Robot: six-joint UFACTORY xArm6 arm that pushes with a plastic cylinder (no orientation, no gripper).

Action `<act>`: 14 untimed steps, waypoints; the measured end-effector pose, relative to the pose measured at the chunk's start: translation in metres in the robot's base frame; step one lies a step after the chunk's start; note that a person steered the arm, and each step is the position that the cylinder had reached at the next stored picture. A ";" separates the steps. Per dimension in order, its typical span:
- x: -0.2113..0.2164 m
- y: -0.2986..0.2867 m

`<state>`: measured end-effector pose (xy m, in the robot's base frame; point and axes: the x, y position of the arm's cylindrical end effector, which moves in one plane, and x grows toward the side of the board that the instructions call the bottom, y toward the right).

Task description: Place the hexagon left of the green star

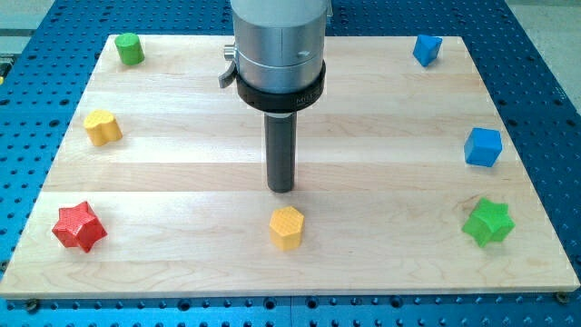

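Pale wooden board (182, 173); my tip (281, 189), smooth dark rod without jaws, just above faceted yellow hexagon (287, 227); chunky green star (488, 222) far right.

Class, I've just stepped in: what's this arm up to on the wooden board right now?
A robot arm with a dark rod is working on the wooden board. My tip sits just above the yellow hexagon, toward the view's top, apparently not touching it. The green star lies far off at the view's right, so the hexagon is not yet placed beside it.
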<state>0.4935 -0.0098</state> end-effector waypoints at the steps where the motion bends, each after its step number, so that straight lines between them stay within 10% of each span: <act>1: 0.000 -0.006; 12: 0.066 -0.043; 14: 0.054 0.076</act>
<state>0.5477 0.0664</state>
